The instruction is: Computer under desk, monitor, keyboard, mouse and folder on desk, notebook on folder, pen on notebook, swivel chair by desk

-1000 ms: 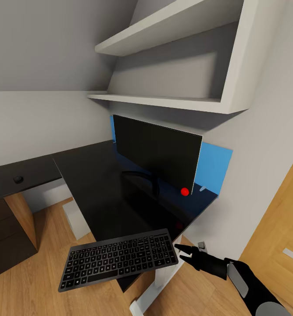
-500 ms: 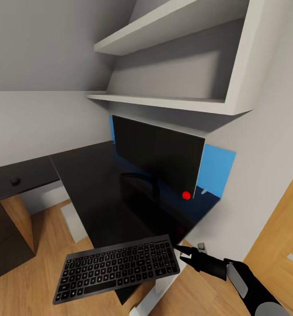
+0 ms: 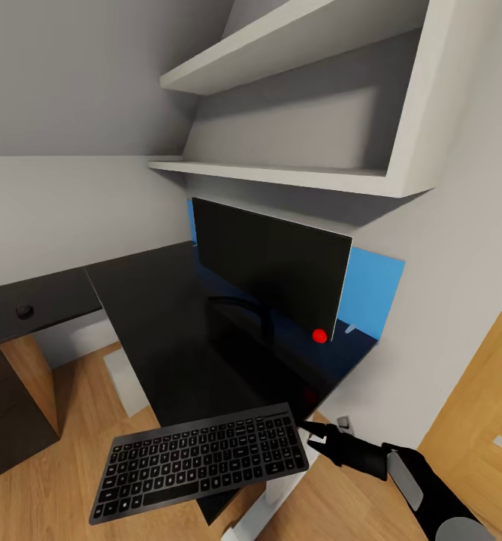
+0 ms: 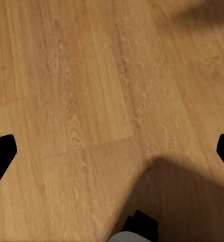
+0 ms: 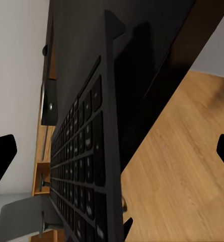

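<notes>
The dark grey keyboard (image 3: pixel 200 458) lies across the front edge of the glossy black desk (image 3: pixel 161 315), its left half jutting out over the floor. My right gripper (image 3: pixel 313 434) is at the keyboard's right end, open; in the right wrist view the keyboard (image 5: pixel 86 151) runs edge-on between the wide-apart fingers of that gripper (image 5: pixel 112 151). The black monitor (image 3: pixel 270 267) stands at the back of the desk before the blue panel (image 3: pixel 367 289). A small black mouse-like thing (image 3: pixel 24 310) sits on the neighbouring dark desk. My left gripper (image 4: pixel 112 151) hangs open over bare wood floor.
A pale grey box (image 3: pixel 127 376), seemingly the computer, stands on the floor under the desk's left side. White shelves (image 3: pixel 281 176) overhang the monitor. A dark drawer desk (image 3: pixel 18 361) is at the left, a wooden door (image 3: pixel 484 421) at the right.
The view has shifted slightly. The keyboard has stayed in place on the desk. My right gripper has stayed at its right end.
</notes>
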